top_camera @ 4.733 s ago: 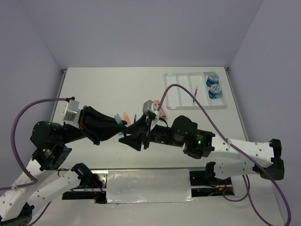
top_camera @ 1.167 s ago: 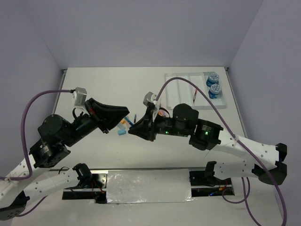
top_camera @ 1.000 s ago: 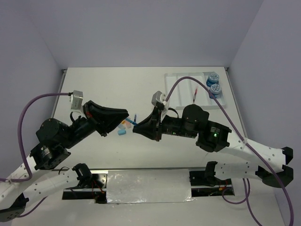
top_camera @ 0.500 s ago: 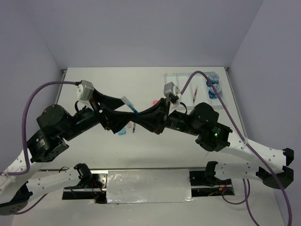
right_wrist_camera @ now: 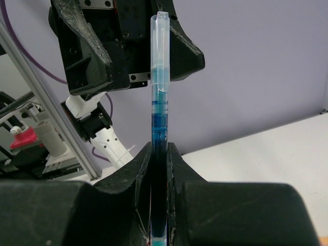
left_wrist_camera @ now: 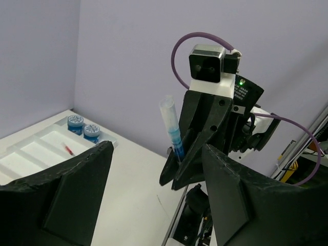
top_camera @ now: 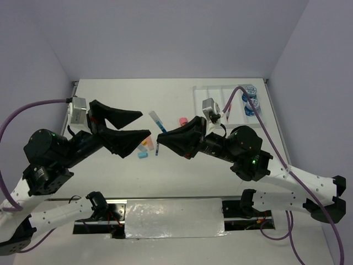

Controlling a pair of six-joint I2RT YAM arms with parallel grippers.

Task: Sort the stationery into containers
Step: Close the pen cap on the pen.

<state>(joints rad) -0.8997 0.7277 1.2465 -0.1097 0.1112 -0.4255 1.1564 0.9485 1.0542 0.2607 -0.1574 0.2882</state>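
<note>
A blue pen with a clear cap (top_camera: 155, 122) hangs above the table, and my right gripper (top_camera: 161, 136) is shut on its lower half. The right wrist view shows the pen (right_wrist_camera: 159, 102) upright, pinched between that gripper's (right_wrist_camera: 159, 148) jaws. My left gripper (top_camera: 148, 122) stands open just left of the pen, holding nothing. In its wrist view the left gripper (left_wrist_camera: 157, 151) faces the pen (left_wrist_camera: 171, 128) across a gap. The white tray (top_camera: 212, 99) at the back right holds two blue rolls (top_camera: 251, 98) and a red pen (top_camera: 228, 110).
A pink piece (top_camera: 183, 120) lies on the table between the grippers and the tray. An orange marker (top_camera: 146, 142) and light-blue pieces (top_camera: 143, 155) lie below the left gripper. The side walls stand close to both arms.
My left gripper has opened, let go of the blue pen and risen a little. My right gripper, now shut on the pen, has risen and shifted right.
</note>
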